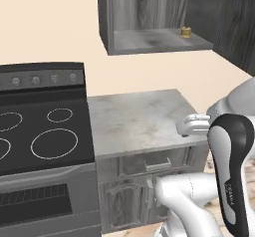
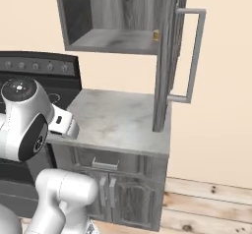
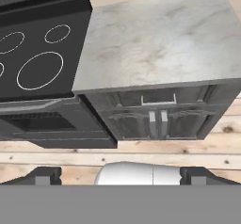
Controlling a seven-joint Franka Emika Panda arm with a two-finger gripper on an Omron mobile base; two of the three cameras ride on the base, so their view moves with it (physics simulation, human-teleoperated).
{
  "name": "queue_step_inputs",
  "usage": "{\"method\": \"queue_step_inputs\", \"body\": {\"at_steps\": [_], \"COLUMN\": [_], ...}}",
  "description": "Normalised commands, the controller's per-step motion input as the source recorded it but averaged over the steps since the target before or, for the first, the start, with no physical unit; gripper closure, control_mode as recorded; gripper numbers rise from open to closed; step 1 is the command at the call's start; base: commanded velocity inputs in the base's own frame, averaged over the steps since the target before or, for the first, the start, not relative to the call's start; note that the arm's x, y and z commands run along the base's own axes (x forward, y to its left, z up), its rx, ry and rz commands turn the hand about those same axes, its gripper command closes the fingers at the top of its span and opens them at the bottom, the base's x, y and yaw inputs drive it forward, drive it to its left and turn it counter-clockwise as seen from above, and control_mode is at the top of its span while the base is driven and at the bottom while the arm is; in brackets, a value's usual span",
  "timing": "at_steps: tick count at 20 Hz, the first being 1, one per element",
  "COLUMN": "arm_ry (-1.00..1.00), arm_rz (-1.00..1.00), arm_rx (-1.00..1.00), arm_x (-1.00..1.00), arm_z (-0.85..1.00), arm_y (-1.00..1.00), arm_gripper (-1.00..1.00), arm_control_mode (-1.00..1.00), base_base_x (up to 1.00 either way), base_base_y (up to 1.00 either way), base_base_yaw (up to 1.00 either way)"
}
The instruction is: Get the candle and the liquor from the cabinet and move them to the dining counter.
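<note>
While the cabinet [image 2: 118, 16] door [image 2: 167, 56] hangs wide open, nothing looks fetched so far, so I'd say this job has barely got going. There's one small yellowish thing, probably the candle [image 1: 186, 32], sitting at the right end of the cabinet shelf [image 1: 149, 41]; the right base view catches just a sliver of it past the door edge. I can't spot the liquor anywhere, so no idea where that is. The pincer [image 3: 120, 176] is spread wide with nothing in it, hanging low and pointing at the small marbled surface [image 1: 134, 119] beside the black stove [image 1: 42, 126]. That surface sits on grey base cupboards [image 3: 157, 119], with a wooden plank floor [image 2: 211, 203] and plain cream walls [image 2: 221, 105] around.
</note>
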Motion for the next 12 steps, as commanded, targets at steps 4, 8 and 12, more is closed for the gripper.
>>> {"method": "queue_step_inputs", "body": {"at_steps": [4, 8, 12], "arm_ry": [0.0, 0.0, 0.0], "arm_rz": [0.0, 0.0, 0.0], "arm_rx": [0.0, 0.0, 0.0], "arm_x": [0.0, 0.0, 0.0], "arm_z": [0.0, 0.0, 0.0], "arm_y": [0.0, 0.0, 0.0], "arm_gripper": [-1.0, -1.0, -1.0], "arm_control_mode": [1.0, 1.0, 1.0], "base_base_x": [0.55, 0.54, 0.5], "base_base_y": [0.0, -0.01, -0.13], "base_base_yaw": [0.26, 0.12, -0.02]}}
